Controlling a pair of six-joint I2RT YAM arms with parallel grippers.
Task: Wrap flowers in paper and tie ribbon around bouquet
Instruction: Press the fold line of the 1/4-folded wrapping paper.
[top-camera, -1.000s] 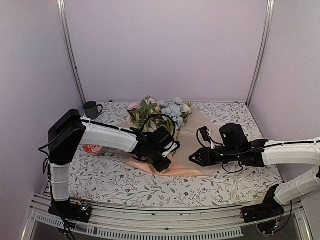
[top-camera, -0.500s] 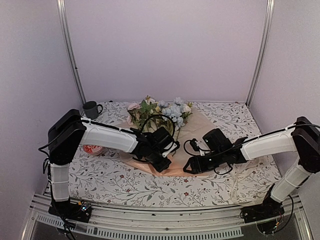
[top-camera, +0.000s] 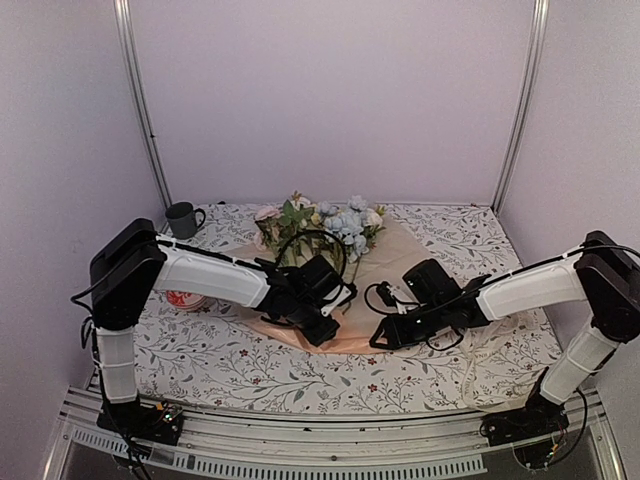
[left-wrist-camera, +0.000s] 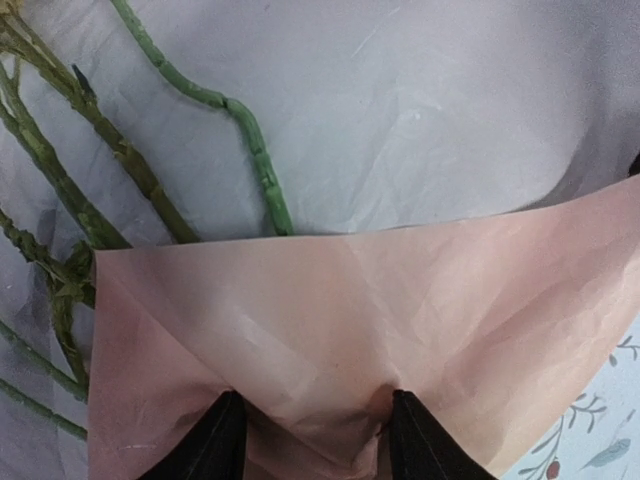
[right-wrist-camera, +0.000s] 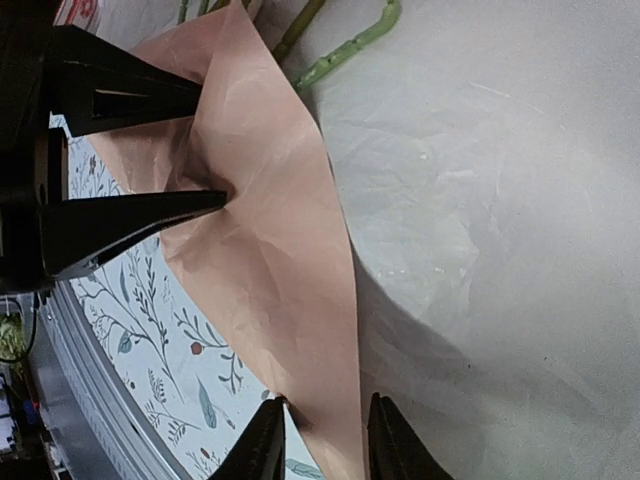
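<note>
The flowers (top-camera: 320, 222) lie at the back of the table, their green stems (left-wrist-camera: 255, 150) resting on the pale inner face of the paper (top-camera: 395, 262). A peach flap of the paper (left-wrist-camera: 400, 300) is folded over the stem ends. My left gripper (left-wrist-camera: 320, 440) is half open round a bunched fold of that flap and holds it tented up. My right gripper (right-wrist-camera: 325, 430) is beside it at the paper's front edge, open, its jaws straddling the flap's edge (right-wrist-camera: 330, 380). The left gripper (right-wrist-camera: 212, 145) also shows in the right wrist view. I cannot make out the ribbon.
A dark mug (top-camera: 183, 217) stands at the back left. A red-and-white dish (top-camera: 185, 298) sits near the left arm. The leaf-patterned tablecloth (top-camera: 250, 365) covers the table. Metal posts (top-camera: 140, 100) rise at both back corners.
My right arm has come down to the paper's front edge. Its jaws widened, then narrowed round the flap's edge. The left gripper has kept its hold and its place.
</note>
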